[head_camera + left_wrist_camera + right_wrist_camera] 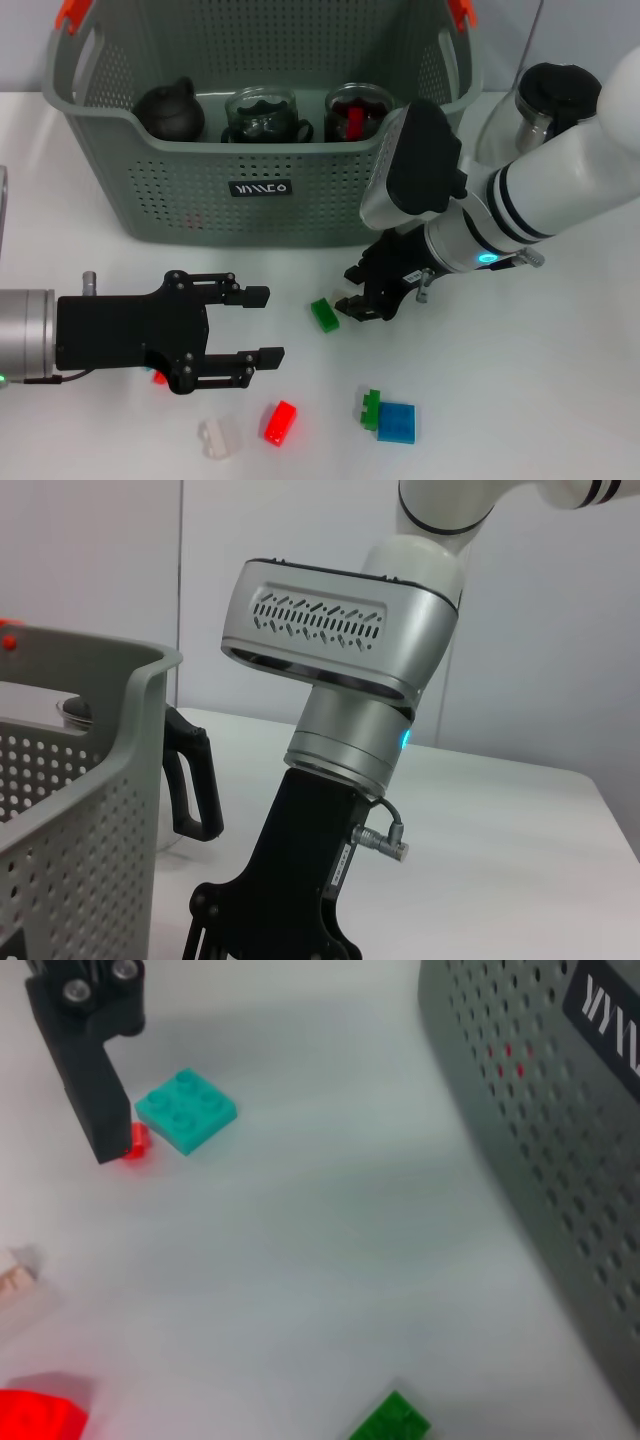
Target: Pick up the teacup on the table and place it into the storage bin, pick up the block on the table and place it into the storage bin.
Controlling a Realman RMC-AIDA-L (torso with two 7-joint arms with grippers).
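The grey-green storage bin (pixel 250 205) stands at the back of the table. Inside it are two glass teacups (pixel 260 115) (pixel 355 110) and a dark teapot (pixel 170 110). A green block (pixel 323 313) lies on the table in front of the bin. My right gripper (pixel 358 292) hovers open just right of it, with nothing held. My left gripper (pixel 268 325) is open low at the left, pointing right. The right wrist view shows one of the left gripper's fingers (pixel 90 1070) beside a teal block (pixel 186 1110), and the green block (pixel 390 1422).
A red block (pixel 281 421), a white block (pixel 216 436) and a blue block (pixel 397 421) with a green piece lie near the front. A small red piece (pixel 158 377) sits under the left gripper. A glass pitcher with a black lid (pixel 555 95) stands right of the bin.
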